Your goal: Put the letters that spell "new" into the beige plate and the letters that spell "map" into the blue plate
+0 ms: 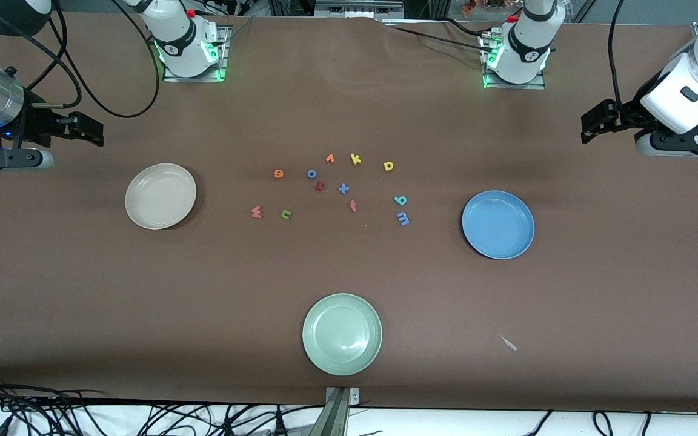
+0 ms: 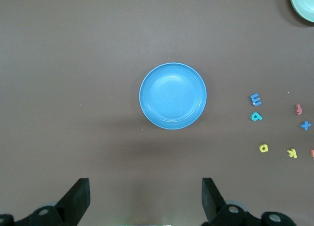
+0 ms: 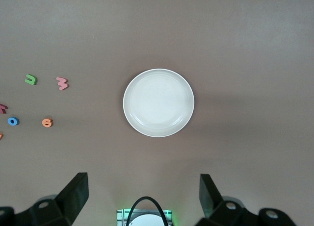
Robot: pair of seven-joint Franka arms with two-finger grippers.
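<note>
The beige plate (image 1: 160,195) (image 3: 158,102) lies empty toward the right arm's end, the blue plate (image 1: 498,224) (image 2: 172,95) empty toward the left arm's end. Between them lie the green n (image 1: 286,214) (image 3: 31,80), pink w (image 1: 256,212) (image 3: 62,83), orange e (image 1: 279,174) (image 3: 47,122), blue m (image 1: 403,218) (image 2: 255,99), teal p (image 1: 401,200) (image 2: 256,116) and yellow a (image 1: 389,166) (image 2: 264,148). My right gripper (image 1: 91,130) (image 3: 142,194) hangs open over the table beside the beige plate. My left gripper (image 1: 591,124) (image 2: 145,196) hangs open beside the blue plate. Both hold nothing.
A pale green plate (image 1: 342,333) sits nearest the front camera. Other letters lie among the task's: blue o (image 1: 311,174), orange v (image 1: 329,158), yellow k (image 1: 355,159), blue x (image 1: 343,189), red f (image 1: 353,206). Cables run along the table's edge.
</note>
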